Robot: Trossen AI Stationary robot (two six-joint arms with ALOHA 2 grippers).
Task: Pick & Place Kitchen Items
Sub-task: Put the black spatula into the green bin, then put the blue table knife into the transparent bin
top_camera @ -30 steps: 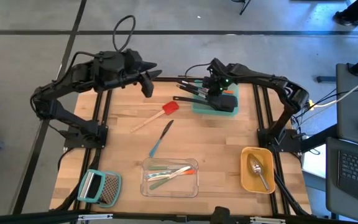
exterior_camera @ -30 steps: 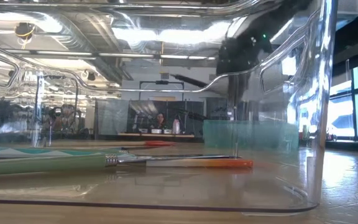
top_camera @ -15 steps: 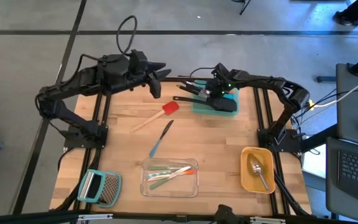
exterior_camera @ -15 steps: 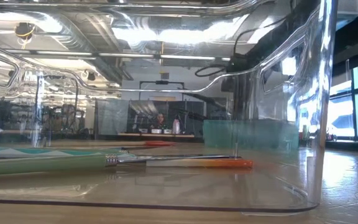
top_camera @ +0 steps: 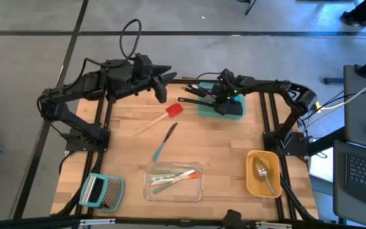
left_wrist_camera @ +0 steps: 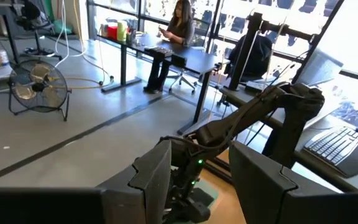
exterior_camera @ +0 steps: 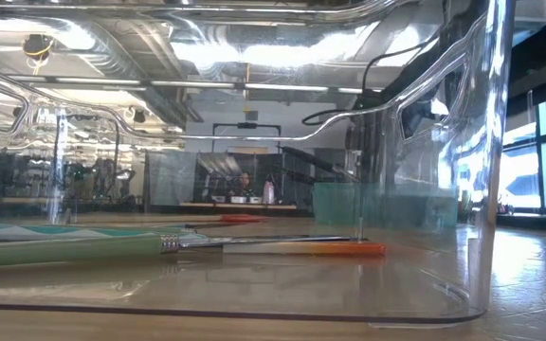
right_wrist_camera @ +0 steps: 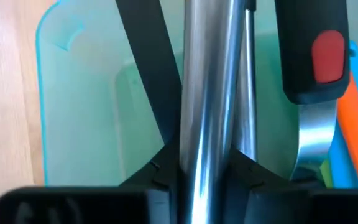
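Steel-handled utensil [right_wrist_camera: 207, 93], gripped in the teal container [top_camera: 220, 107]

Right gripper [top_camera: 220, 95] pinches the steel handle between its fingers; over the last second it has lowered into the container, suggesting a placement under way. Handle's long axis runs straight out ahead of the fingers, end pointing toward the left arm. Left gripper [top_camera: 161, 86] has edged rightward, spread, carrying nothing. Red spatula [top_camera: 157, 117] awaits mid-table.

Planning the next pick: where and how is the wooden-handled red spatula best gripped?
Grip the red spatula on its bare wooden handle near mid-length, coming straight down with the fingers across it. It lies flat and diagonal on the table, handle clear of other items.
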